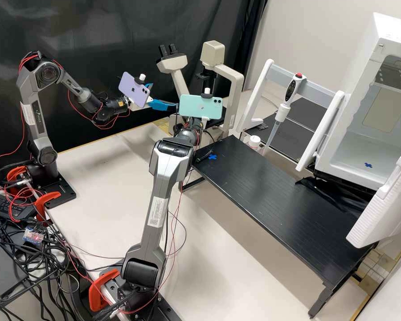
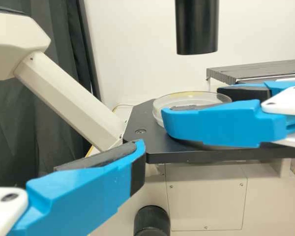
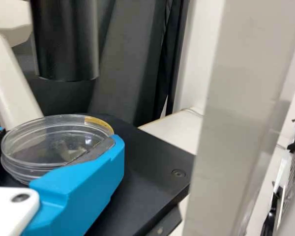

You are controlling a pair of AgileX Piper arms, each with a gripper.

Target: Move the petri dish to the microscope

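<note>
**Two Gray Arms With Blue Fingers**

The robot's left arm [image 1: 34,91] and right arm [image 1: 165,178] are gray, with chunky shapes and black round parts at the bends. Each has a white sticker [image 1: 157,212] with tiny marks. Thin red wires [image 1: 27,58] and black cables run along them. The bottoms are flat black plates [image 1: 66,192] with screws. The left arm wears a light purple phone [image 1: 129,90], the right arm a mint green one [image 1: 201,107]. The left claw [image 1: 164,96] and right claw [image 3: 53,142] have bright blue fingers [image 2: 83,194], soft-looking dark pads [image 2: 103,158] and white parts with dark screws [image 2: 9,197].
</note>
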